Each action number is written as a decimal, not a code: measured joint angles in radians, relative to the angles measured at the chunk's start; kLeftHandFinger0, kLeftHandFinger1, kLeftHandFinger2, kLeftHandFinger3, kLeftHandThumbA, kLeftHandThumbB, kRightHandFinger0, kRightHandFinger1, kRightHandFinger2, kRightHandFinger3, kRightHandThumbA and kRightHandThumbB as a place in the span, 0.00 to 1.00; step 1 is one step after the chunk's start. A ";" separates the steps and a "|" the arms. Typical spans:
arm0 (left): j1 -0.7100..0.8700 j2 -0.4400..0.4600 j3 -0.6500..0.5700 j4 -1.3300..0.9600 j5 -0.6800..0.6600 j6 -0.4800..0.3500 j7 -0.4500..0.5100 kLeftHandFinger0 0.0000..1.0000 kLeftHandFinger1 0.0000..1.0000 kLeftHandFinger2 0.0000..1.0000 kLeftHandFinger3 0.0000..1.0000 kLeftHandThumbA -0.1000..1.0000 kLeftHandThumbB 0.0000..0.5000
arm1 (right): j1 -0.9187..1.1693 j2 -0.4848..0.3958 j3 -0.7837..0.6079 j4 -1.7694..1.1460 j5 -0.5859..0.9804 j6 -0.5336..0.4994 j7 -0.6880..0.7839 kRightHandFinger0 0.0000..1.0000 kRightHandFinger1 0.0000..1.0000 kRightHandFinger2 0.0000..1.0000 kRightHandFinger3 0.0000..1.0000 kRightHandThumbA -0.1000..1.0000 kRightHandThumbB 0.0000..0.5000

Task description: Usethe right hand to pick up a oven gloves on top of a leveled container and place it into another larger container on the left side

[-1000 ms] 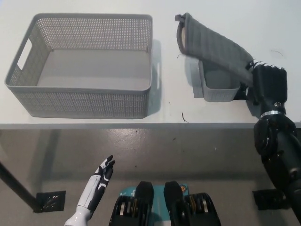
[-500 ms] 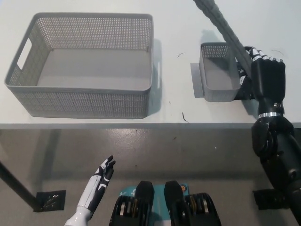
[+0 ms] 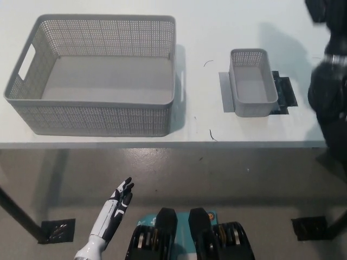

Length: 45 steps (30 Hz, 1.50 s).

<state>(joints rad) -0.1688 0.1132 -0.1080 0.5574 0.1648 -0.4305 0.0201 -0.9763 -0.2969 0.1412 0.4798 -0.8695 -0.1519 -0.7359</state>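
The oven glove is not in view. The small grey container (image 3: 252, 81) on the right of the white table stands empty. The large grey mesh basket (image 3: 32, 111) on the left is empty too. My black right arm (image 3: 328, 81) rises along the right edge, and its hand (image 3: 325, 8) is blurred and cut off by the top right corner, so what it holds is hidden. My white left hand (image 3: 114, 214) rests low at the lower left, below the table edge, open with nothing in it.
A flat grey and black base (image 3: 284, 92) lies under the small container. The table's front edge (image 3: 162, 144) runs across the middle of the view. Bare tabletop (image 3: 203, 54) separates the two containers.
My right hand has lifted up and back from beside the small container to the top right corner. The oven glove it carried has gone out of view, leaving the container empty.
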 measured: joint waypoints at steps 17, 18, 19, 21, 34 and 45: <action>-0.002 0.002 0.001 -0.001 0.002 0.000 0.000 1.00 1.00 1.00 1.00 1.00 1.00 | -0.189 0.161 0.206 0.268 -0.003 -0.022 0.071 0.00 0.07 0.56 0.39 0.00 0.54; -0.002 0.002 0.001 -0.001 0.003 0.000 0.000 1.00 1.00 1.00 1.00 1.00 1.00 | -0.199 0.178 0.217 0.293 -0.005 -0.021 0.071 0.00 0.09 0.57 0.45 0.00 0.51; -0.003 0.002 0.000 -0.001 0.004 0.000 0.000 1.00 1.00 1.00 1.00 1.00 1.00 | -0.210 0.206 0.231 0.326 -0.007 -0.019 0.071 0.00 0.11 0.59 0.49 0.00 0.46; -0.003 0.002 -0.002 -0.001 0.005 0.000 0.000 1.00 1.00 1.00 1.00 1.00 1.00 | -0.229 0.241 0.254 0.373 -0.011 -0.017 0.070 0.00 0.18 0.66 0.59 0.00 0.50; -0.002 0.006 -0.004 -0.002 0.018 0.000 0.000 1.00 1.00 1.00 1.00 1.00 1.00 | -0.322 0.443 0.306 0.675 0.025 -0.041 0.065 0.00 0.21 0.68 0.71 0.00 0.29; -0.003 0.006 -0.004 -0.002 0.020 0.000 0.000 1.00 1.00 1.00 1.00 1.00 1.00 | -0.364 0.485 0.310 0.787 0.049 -0.055 0.072 0.32 0.70 1.00 1.00 0.33 0.50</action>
<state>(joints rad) -0.1721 0.1195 -0.1120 0.5553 0.1850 -0.4308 0.0200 -1.3399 0.1877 0.4515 1.2669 -0.8202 -0.2067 -0.6643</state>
